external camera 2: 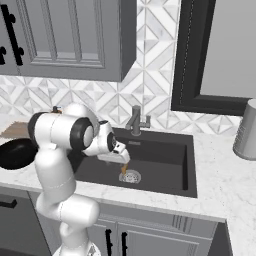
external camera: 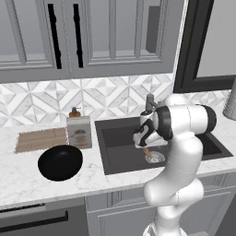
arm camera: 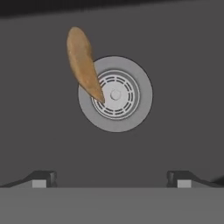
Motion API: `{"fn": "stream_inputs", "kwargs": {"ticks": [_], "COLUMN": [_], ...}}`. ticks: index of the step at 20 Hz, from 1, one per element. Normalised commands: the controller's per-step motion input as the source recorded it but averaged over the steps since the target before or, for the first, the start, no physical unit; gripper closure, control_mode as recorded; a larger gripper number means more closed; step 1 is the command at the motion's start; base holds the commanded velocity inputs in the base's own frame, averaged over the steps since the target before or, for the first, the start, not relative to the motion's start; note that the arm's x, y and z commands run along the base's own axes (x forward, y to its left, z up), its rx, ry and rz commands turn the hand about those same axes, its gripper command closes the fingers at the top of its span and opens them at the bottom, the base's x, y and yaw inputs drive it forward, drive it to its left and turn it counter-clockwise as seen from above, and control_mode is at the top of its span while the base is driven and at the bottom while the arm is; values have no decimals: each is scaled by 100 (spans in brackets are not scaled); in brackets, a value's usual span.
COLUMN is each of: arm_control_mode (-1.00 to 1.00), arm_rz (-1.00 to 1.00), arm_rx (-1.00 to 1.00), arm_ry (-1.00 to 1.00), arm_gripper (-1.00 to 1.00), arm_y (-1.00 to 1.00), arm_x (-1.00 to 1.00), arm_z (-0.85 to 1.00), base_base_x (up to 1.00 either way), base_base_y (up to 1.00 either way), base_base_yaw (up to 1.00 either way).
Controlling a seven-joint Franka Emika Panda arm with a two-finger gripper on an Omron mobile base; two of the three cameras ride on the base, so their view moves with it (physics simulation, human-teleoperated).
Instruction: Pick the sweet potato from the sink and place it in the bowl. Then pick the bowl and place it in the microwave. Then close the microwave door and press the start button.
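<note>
Potato (arm camera: 82, 64): orange-tan, paler toward blunt end. Sink (external camera: 120, 154): dark grey; drain (arm camera: 115, 93) silver, slotted rings. Faucet (external camera 2: 136, 120): grey metal. Bowl (external camera: 60, 162): glossy black. Mat (external camera: 40, 139): tan, woven grid. Soap bottle (external camera: 79, 130): orange-brown body, grey pump. Counter (external camera: 27, 177): white marble, faint grey veins. Backsplash (external camera: 106, 97): white-grey geometric triangle tiles. Cabinets (external camera: 115, 37): grey, panelled; handles black. Window frame (external camera 2: 186, 65): black. Canister (external camera 2: 247, 131): grey. Arm (external camera: 182, 152): white, dark joints.

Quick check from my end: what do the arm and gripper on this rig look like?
The arm is glossy white, built of rounded tubular links with dark bands at the joints. No cables or markings show. The gripper has two small dark finger tips with lighter grey pads.
</note>
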Motion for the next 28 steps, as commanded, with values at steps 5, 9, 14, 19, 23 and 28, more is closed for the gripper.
{"fn": "stream_inputs", "kwargs": {"ticks": [5, 9, 14, 19, 23, 28], "arm_control_mode": [-100, -100, -100, -100, -100, -100], "arm_rz": [9, 8, 4, 1, 0, 0], "arm_rx": [-1, -3, -4, -3, -1, 0], "arm_ry": [-1, -2, -1, 0, -5, 0], "arm_gripper": [-100, -100, -100, -100, -100, -100], "arm_y": [-11, -8, -2, 0, -4, -6], "arm_x": [20, 44, 49, 50, 48, 18], "arm_z": [-36, -49, -42, -31, -37, -40], "base_base_x": [0, 0, 0, 0, 0, 0], "base_base_y": [0, 0, 0, 0, 0, 0], "base_base_yaw": [0, 0, 0, 0, 0, 0]}}
